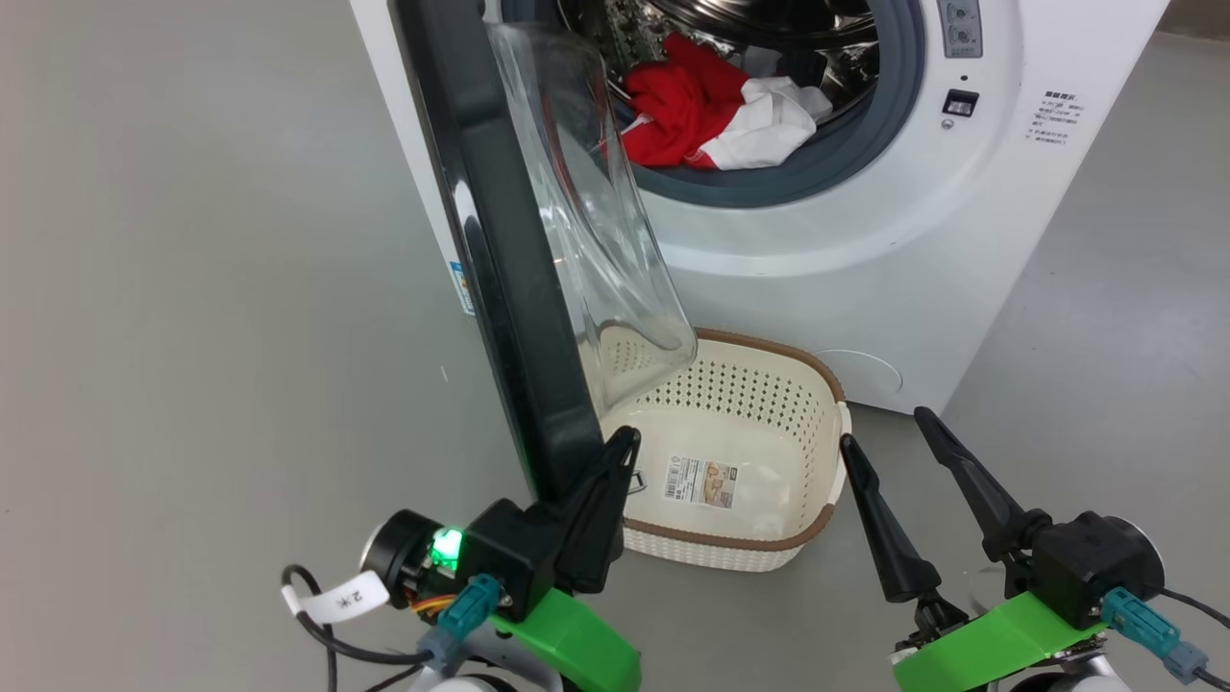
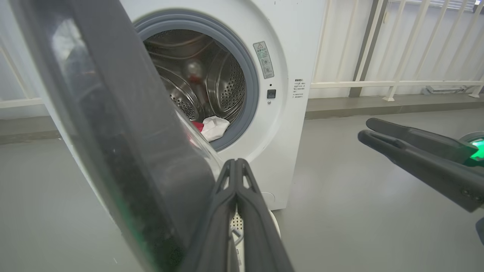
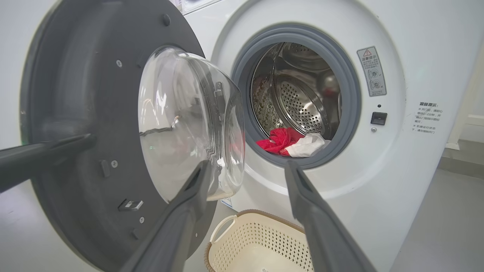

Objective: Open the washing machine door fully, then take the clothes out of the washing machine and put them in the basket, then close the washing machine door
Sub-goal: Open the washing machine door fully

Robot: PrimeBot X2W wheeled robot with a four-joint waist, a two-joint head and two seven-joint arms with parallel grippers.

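Note:
The washing machine [image 1: 865, 250] stands ahead with the washing machine door [image 1: 500, 269] swung out about edge-on to me, its clear glass bowl [image 1: 596, 211] bulging toward the drum. Red and white clothes [image 1: 711, 106] lie at the drum's front lip; they also show in the right wrist view as clothes [image 3: 291, 141]. The cream basket [image 1: 826, 481] sits on the floor below the opening, with nothing but a paper label in it. My left gripper [image 1: 625, 442] is shut and holds nothing. Its tip lies against the door's inner face [image 3: 75, 94] near the lower rim. My right gripper [image 1: 884, 428] hangs open to the right of the basket.
Grey floor spreads on both sides of the machine. A white railing [image 2: 397, 75] runs along a wall behind and to the right. The open door overhangs the basket's left part. In the left wrist view my right gripper [image 2: 363, 128] sits off to the right.

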